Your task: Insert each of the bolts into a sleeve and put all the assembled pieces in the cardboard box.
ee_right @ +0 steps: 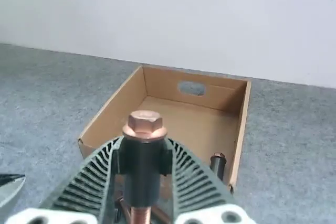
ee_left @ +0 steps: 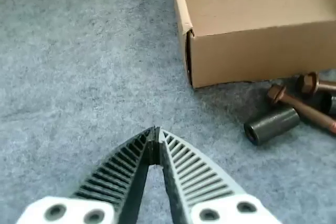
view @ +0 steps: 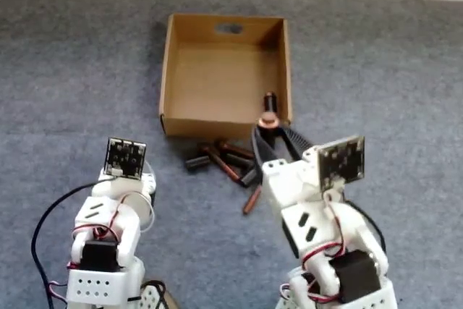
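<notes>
My right gripper [ee_right: 143,149] is shut on an assembled piece [ee_right: 142,153], a black sleeve with a copper bolt head on top, held upright. From above, this gripper [view: 269,132] hangs just outside the near right corner of the cardboard box [view: 171,70]. Another assembled piece [view: 270,100] lies in the box by its right wall, the same piece [ee_right: 218,163] seen from the right wrist. My left gripper [ee_left: 154,136] is shut and empty, low over the carpet left of the box corner [ee_left: 252,51]. A loose black sleeve [ee_left: 271,124] and copper bolts [ee_left: 303,109] lie in front of the box.
A pile of bolts and sleeves [view: 226,157] lies on the grey carpet between the arms, right against the box's near wall. A single bolt [view: 252,199] lies closer to the right arm's base. Open carpet spreads to the left and right of the box.
</notes>
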Controlling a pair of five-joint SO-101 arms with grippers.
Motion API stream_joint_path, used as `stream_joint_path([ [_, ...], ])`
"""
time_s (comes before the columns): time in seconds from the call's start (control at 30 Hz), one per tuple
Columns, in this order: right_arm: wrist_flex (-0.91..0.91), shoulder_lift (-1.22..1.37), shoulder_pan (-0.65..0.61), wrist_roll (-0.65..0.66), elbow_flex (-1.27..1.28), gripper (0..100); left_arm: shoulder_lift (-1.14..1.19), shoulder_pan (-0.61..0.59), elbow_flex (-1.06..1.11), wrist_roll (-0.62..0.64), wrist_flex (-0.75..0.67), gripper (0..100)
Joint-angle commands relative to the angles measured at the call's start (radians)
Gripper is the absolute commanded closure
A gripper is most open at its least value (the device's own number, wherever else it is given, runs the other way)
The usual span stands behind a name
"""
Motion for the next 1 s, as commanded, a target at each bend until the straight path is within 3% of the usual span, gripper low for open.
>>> stream_joint_path([
  [0.0,0.001,0.150,-0.001,-0.005,-0.183,99.0,-0.005,-0.013,-0.004,-0.032,0.002,99],
  [0.27,-0.001,0.648,-0.001,-0.003,-0.495,98.9,-0.005,-0.016,-0.002,-0.031,0.000,99],
  [0.63,0.001,1.466,0.044,-0.011,-1.136,98.9,-0.007,-0.013,0.018,-0.031,0.000,99],
  [0.97,0.002,1.863,0.059,-0.011,-1.362,99.1,-0.007,-0.016,0.015,-0.031,0.005,99],
])
